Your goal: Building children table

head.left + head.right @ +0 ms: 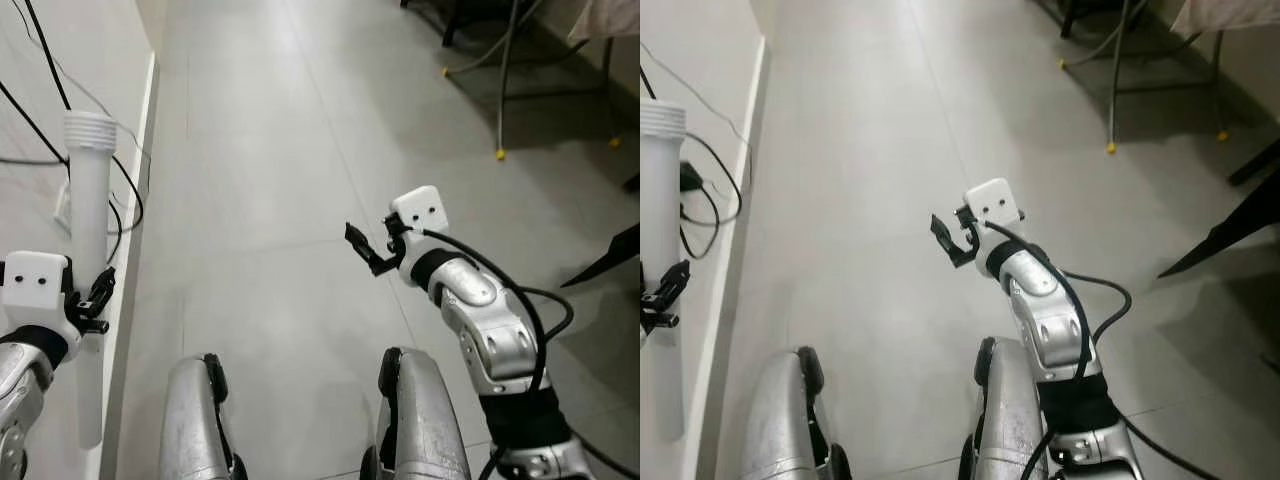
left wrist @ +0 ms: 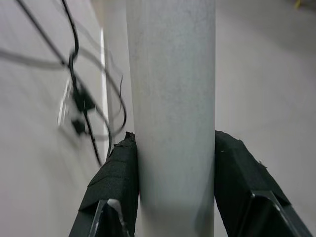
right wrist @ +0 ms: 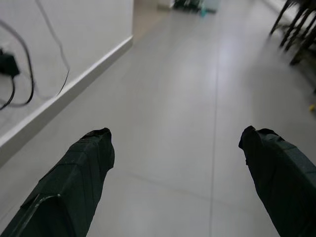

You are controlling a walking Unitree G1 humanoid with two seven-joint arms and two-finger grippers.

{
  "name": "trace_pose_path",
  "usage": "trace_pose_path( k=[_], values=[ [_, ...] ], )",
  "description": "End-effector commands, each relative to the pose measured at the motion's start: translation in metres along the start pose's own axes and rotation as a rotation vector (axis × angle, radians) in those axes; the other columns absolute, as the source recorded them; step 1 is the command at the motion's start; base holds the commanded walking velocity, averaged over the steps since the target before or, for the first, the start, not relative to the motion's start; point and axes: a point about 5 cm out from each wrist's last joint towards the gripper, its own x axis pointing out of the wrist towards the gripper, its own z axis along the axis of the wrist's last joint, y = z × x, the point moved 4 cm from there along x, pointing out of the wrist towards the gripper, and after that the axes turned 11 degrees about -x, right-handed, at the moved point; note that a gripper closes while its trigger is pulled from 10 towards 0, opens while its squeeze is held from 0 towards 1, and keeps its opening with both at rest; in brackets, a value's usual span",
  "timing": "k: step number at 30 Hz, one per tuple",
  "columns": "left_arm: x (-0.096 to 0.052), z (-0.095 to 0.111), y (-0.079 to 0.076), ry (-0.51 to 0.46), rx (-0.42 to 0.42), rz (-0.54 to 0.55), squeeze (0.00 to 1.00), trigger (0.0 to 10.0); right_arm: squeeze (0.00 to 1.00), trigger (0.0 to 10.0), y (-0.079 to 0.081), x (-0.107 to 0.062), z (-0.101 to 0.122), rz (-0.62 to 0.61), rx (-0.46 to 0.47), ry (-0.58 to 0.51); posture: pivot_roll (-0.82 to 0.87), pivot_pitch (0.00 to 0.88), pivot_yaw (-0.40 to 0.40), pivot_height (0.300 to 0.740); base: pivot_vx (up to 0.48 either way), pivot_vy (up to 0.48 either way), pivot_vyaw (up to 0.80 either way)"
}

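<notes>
On my left side, the left pincer (image 1: 97,300) clamps a white table leg (image 1: 90,230) around its lower half, both fingers (image 2: 118,182) pressed against the tube. I see the leg standing upright, threaded end on top, close beside the wall (image 1: 40,120) where black cables (image 1: 120,200) hang. My right pincer (image 1: 362,250) hovers over the grey tiled floor (image 1: 270,180), spread wide with nothing between its fingers (image 3: 79,173). Chair legs (image 1: 505,90) stand well off to my right.
</notes>
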Motion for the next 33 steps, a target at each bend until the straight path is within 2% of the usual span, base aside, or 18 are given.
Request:
trace_pose_path(
  k=[1,2,5,7,11,19,23,27,29,30,33],
  values=[
    [-0.001,0.007,-0.007,-0.034,-0.006,-0.026,0.0,10.0,0.0,10.0,-0.001,0.0,0.001,-0.015,-0.006,-0.013,0.13,0.008,-0.037,0.51,0.0,0.0,0.0],
    [-0.001,0.007,-0.007,-0.034,-0.006,-0.026,0.0,10.0,0.0,10.0,-0.001,0.0,0.001,-0.015,-0.006,-0.013,0.13,0.008,-0.037,0.51,0.0,0.0,0.0],
    [-0.005,0.012,-0.022,-0.059,-0.014,-0.076,0.0,10.0,0.0,10.0,-0.005,-0.002,0.006,-0.049,-0.014,-0.046,0.12,0.0,-0.05,0.525,0.0,0.0,0.0],
    [-0.007,0.007,-0.029,-0.051,-0.004,-0.095,0.0,10.0,0.0,10.0,-0.006,-0.003,0.005,-0.06,-0.013,-0.053,0.12,0.0,-0.051,0.535,0.0,0.0,0.0],
    [-0.008,0.005,-0.032,-0.053,-0.008,-0.096,0.0,10.0,0.0,10.0,-0.005,-0.005,0.006,-0.067,-0.008,-0.063,0.12,0.0,-0.05,0.545,0.0,0.0,0.0],
    [-0.009,-0.001,-0.052,-0.053,-0.041,-0.117,0.0,10.0,0.0,10.0,0.009,-0.008,-0.003,-0.064,0.017,-0.058,0.12,0.0,-0.033,0.585,0.0,0.0,0.0],
    [-0.008,0.0,-0.055,-0.063,-0.053,-0.118,0.0,10.0,0.0,10.0,0.012,-0.01,-0.004,-0.06,0.022,-0.059,0.12,0.0,-0.032,0.59,0.0,0.0,0.0],
    [-0.005,0.001,-0.068,-0.085,-0.086,-0.125,0.0,10.0,0.0,10.0,0.024,-0.013,-0.007,-0.039,0.035,-0.057,0.12,0.0,-0.031,0.605,0.0,0.0,0.0],
    [-0.005,0.001,-0.068,-0.085,-0.086,-0.125,0.0,10.0,0.0,10.0,0.024,-0.013,-0.007,-0.039,0.035,-0.057,0.12,0.0,-0.031,0.605,0.0,0.0,0.0],
    [-0.009,-0.005,-0.079,-0.077,-0.101,-0.133,0.0,10.0,0.0,10.0,0.03,-0.016,-0.012,-0.034,0.042,-0.048,0.12,0.0,-0.019,0.615,0.0,0.0,0.0],
    [-0.011,-0.008,-0.081,-0.073,-0.108,-0.135,0.0,10.0,0.0,10.0,0.031,-0.017,-0.013,-0.034,0.044,-0.044,0.12,0.0,-0.018,0.62,0.0,0.0,0.0]
  ],
)
